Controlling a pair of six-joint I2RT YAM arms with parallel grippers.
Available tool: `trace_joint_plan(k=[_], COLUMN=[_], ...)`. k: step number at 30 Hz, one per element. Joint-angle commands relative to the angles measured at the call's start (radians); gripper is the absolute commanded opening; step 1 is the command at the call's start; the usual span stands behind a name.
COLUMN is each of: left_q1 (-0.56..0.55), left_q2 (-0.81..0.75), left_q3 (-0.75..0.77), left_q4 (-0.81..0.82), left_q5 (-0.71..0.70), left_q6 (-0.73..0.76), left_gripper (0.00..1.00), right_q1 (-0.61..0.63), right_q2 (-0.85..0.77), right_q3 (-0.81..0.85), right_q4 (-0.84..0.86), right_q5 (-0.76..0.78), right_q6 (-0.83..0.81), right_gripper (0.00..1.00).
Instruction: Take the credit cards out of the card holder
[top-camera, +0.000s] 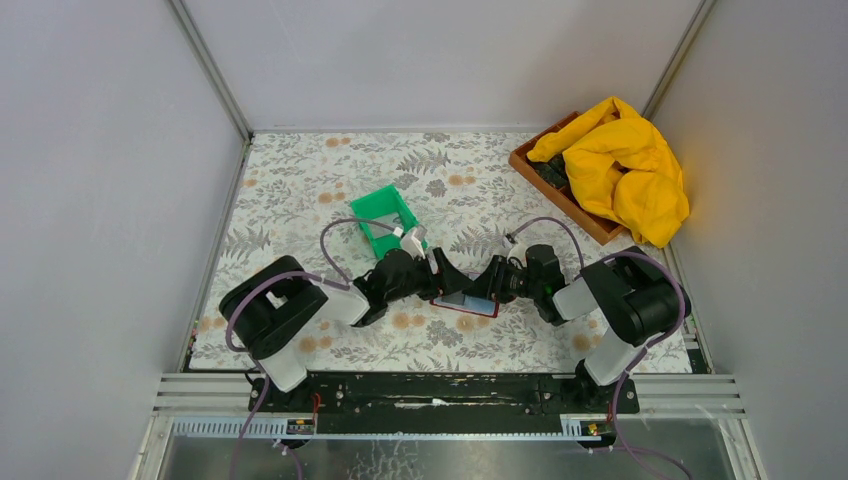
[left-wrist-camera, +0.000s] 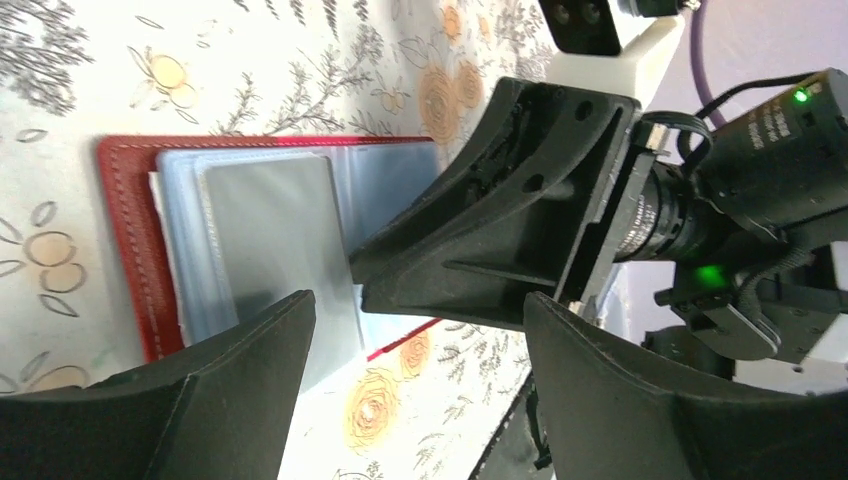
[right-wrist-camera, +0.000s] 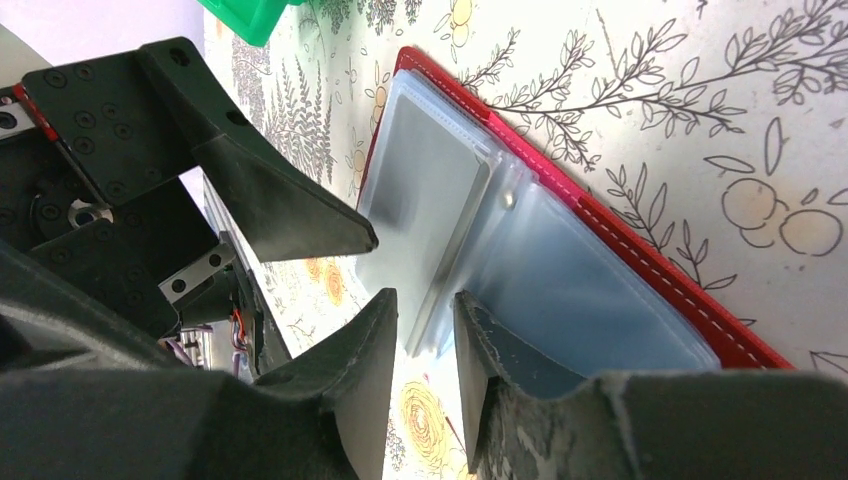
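The dark red card holder (top-camera: 470, 304) lies open on the floral cloth between my two grippers. In the left wrist view its red cover (left-wrist-camera: 125, 230) frames pale blue sleeves, with a grey-silver card (left-wrist-camera: 270, 240) on top. In the right wrist view the cover (right-wrist-camera: 640, 250) and the grey card (right-wrist-camera: 430, 190) show again. My left gripper (left-wrist-camera: 418, 305) is wide open and empty just above the holder's near edge. My right gripper (right-wrist-camera: 423, 300) is open by a narrow gap, its tips straddling the near edge of the grey card and sleeve. Other cards are hidden.
A green plastic bin (top-camera: 385, 215) stands just behind the left gripper and shows in the right wrist view (right-wrist-camera: 245, 15). A wooden tray (top-camera: 535, 170) with a yellow cloth (top-camera: 625, 165) sits at the back right. Grey walls enclose the table.
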Motion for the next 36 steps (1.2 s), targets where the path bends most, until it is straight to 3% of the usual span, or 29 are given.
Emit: trace_joint_plan(k=[1, 6, 36], left_q1=[0.019, 0.025, 0.026], left_q2=[-0.021, 0.008, -0.053], left_q3=[0.043, 0.067, 0.023], left_q4=[-0.141, -0.236, -0.264], left_q5=[-0.088, -0.144, -0.130], left_q6=[0.097, 0.147, 0.152], left_gripper=[0.83, 0.83, 0.83], right_q1=[0.005, 0.006, 0.006], right_q2=[0.008, 0.005, 0.040], right_q3=[0.018, 0.020, 0.027], right_q4=[-0.063, -0.064, -0.030], right_q5=[0.052, 0.049, 0.037], right_q6=[-0.051, -0.052, -0.036], right_gripper=[0.37, 0.37, 0.37])
